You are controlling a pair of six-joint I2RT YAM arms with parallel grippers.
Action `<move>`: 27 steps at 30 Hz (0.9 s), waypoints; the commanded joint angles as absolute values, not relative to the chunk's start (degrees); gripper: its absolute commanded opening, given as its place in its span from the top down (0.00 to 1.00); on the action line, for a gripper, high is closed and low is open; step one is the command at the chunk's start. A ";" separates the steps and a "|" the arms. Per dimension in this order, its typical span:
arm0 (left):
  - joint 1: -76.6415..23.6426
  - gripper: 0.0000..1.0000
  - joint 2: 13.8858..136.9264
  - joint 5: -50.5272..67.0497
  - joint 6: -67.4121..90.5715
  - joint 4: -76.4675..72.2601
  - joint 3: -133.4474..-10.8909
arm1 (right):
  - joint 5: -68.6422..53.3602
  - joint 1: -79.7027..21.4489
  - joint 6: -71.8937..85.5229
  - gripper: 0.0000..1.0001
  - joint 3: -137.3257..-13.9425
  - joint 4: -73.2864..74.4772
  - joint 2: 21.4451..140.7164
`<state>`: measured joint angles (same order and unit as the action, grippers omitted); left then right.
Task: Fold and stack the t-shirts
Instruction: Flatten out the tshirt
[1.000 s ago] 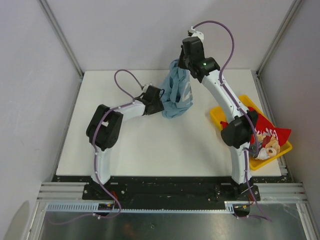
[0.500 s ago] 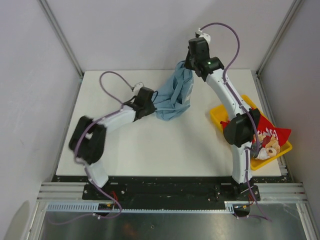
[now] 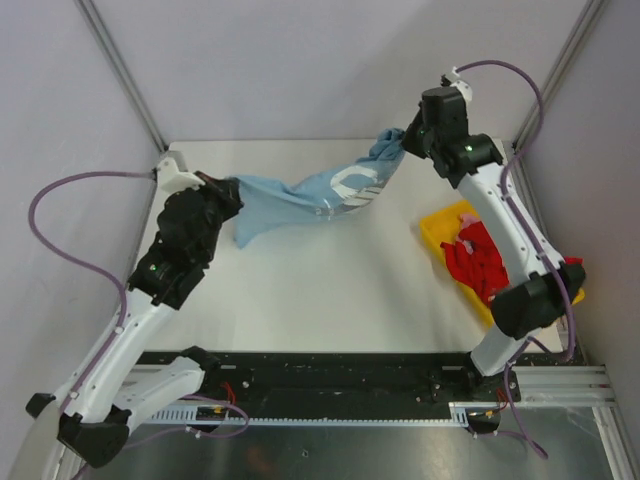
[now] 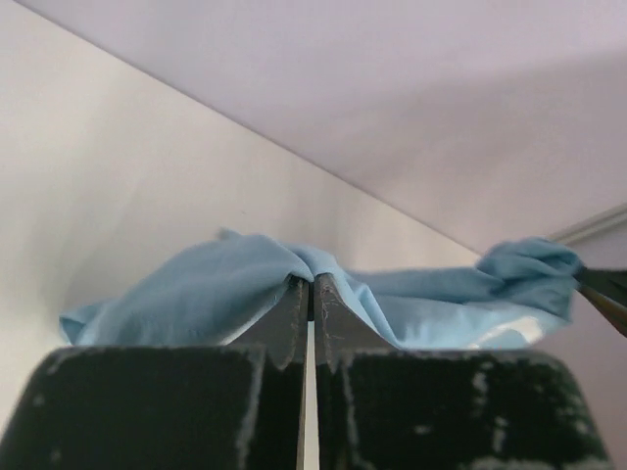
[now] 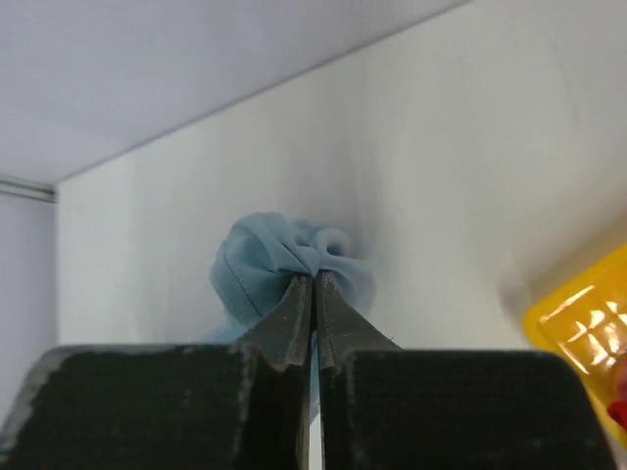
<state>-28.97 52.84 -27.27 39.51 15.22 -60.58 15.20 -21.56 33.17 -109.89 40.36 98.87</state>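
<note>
Left gripper (image 4: 312, 286) and right gripper (image 5: 314, 281) each pinch the blue t-shirt (image 3: 300, 195) (bunched, partly hidden).

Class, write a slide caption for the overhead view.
Left gripper and right gripper stretch the blue t-shirt; red t-shirt in yellow bin.

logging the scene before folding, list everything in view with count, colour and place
light blue t-shirt: 1, light blue with white lettering, stretched between both grippers over the far part of the table
red t-shirt: 1, red, bunched in the bin
yellow bin: 1, yellow, right side of the table
table: 1, white, under it all
left gripper: 1, black, shut on the blue shirt's left end
right gripper: 1, black, shut on its right end
</note>
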 commanded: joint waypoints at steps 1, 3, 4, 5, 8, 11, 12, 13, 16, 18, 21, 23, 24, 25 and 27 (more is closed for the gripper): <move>-23.91 1.00 55.26 -29.70 37.09 17.04 -64.16 | 12.94 -21.38 36.85 1.00 -104.61 27.72 92.47; -19.23 1.00 59.76 -25.75 38.10 16.83 -67.30 | 10.64 -21.17 37.25 1.00 -103.63 22.57 93.87; -16.91 1.00 62.62 -23.82 38.30 16.59 -69.64 | 9.49 -21.13 37.35 1.00 -104.33 20.38 95.49; -14.91 1.00 66.03 -21.71 38.22 16.38 -72.66 | 8.13 -20.98 37.44 1.00 -106.17 19.11 98.06; -9.90 1.00 76.63 -14.99 37.67 16.21 -85.14 | 3.70 -20.51 37.41 1.00 -120.58 19.77 108.67; -6.27 1.00 83.25 -9.16 38.70 16.13 -95.45 | 0.18 -19.95 36.77 1.00 -136.60 21.27 117.30; -5.33 1.00 84.47 -7.83 38.91 16.11 -98.26 | -0.48 -19.82 36.49 1.00 -140.64 21.09 118.94; -4.56 1.00 85.17 -6.86 39.01 16.14 -100.81 | -0.86 -19.58 36.39 1.00 -143.27 20.35 119.72; -2.07 1.00 85.25 -4.10 39.31 16.07 -106.73 | -1.19 -18.74 37.44 1.00 -142.38 14.96 116.57; -0.69 1.00 83.69 -2.63 40.08 15.93 -108.09 | -1.18 -18.62 38.21 1.00 -135.42 9.83 111.78; 1.99 1.00 79.71 -0.95 40.74 15.86 -105.03 | -0.20 -18.94 38.99 1.00 -121.56 4.04 104.16; 2.47 1.00 76.09 -1.32 40.88 15.90 -98.39 | -0.23 -18.75 40.64 1.00 -110.94 2.37 99.91; 2.64 1.00 74.12 -1.58 41.31 15.90 -93.93 | -0.77 -18.65 41.85 1.00 -105.04 1.71 98.08; 2.82 1.00 72.04 -1.36 41.93 15.95 -88.67 | -1.35 -18.60 43.12 1.00 -98.97 1.38 96.32; 3.01 1.00 67.87 -0.67 43.13 15.94 -77.03 | -3.08 -18.69 45.94 0.92 -86.64 0.76 92.99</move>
